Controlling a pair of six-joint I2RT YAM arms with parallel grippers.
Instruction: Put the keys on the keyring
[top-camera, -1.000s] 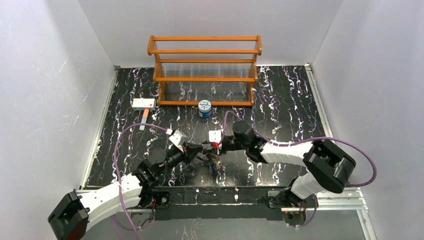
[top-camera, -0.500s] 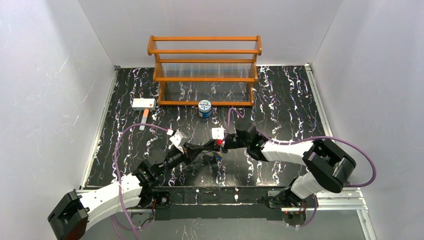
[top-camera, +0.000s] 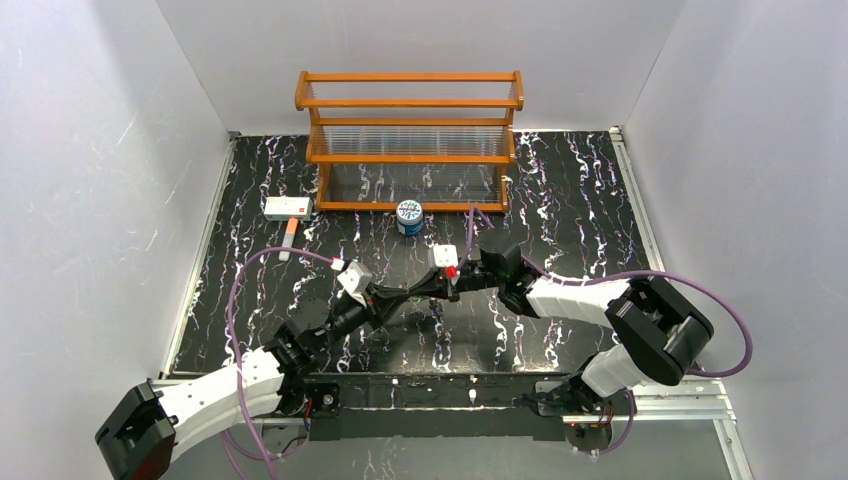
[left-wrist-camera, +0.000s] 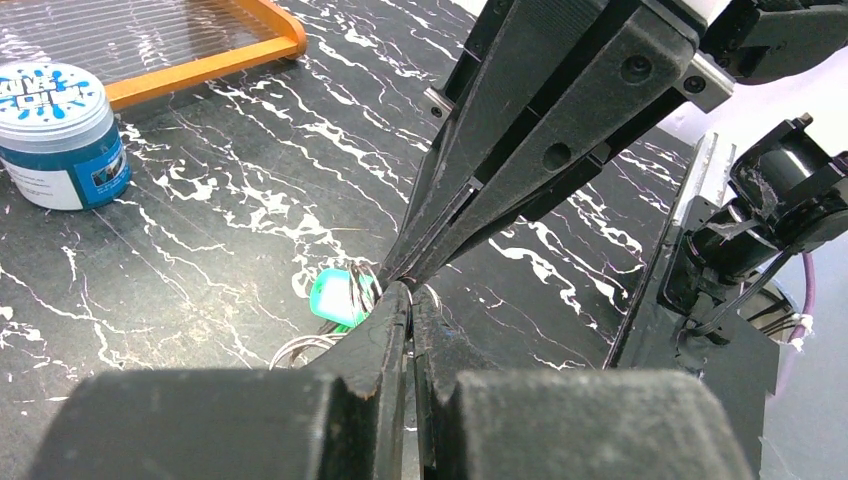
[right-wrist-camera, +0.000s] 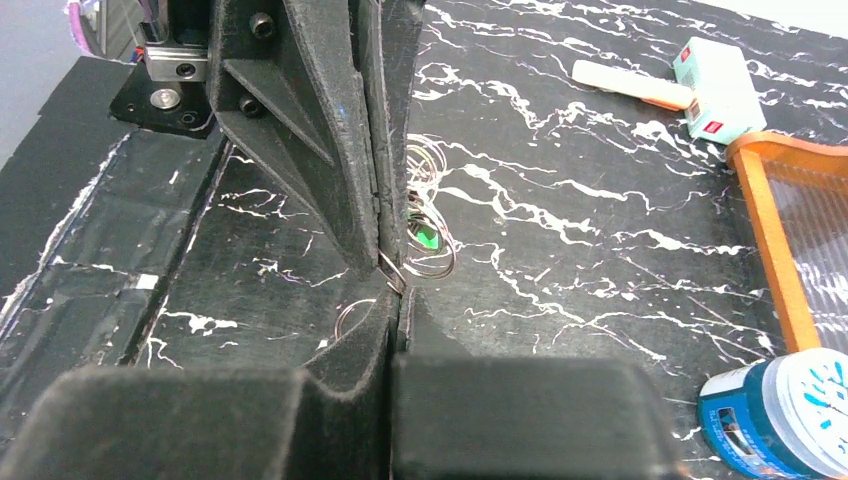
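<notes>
Silvery thin wire keyring (right-wrist-camera: 392, 274), centre frame, is nipped where the left gripper (left-wrist-camera: 408, 290) and right gripper (right-wrist-camera: 395, 305) meet, both clamped shut. A small green plastic-headed key (left-wrist-camera: 338, 296) sits just below. It looks light, springy and slippery (likely to twist), so pinch the bare wire.

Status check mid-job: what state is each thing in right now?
left end effector: shut, tip to tip with the right.
right end effector: shut too; grip unclear.
keys: one green head showing under the tips.
keyring: wire loops bunched below the tips.
can: upright, lidded.
rack: upright, bare.
</notes>
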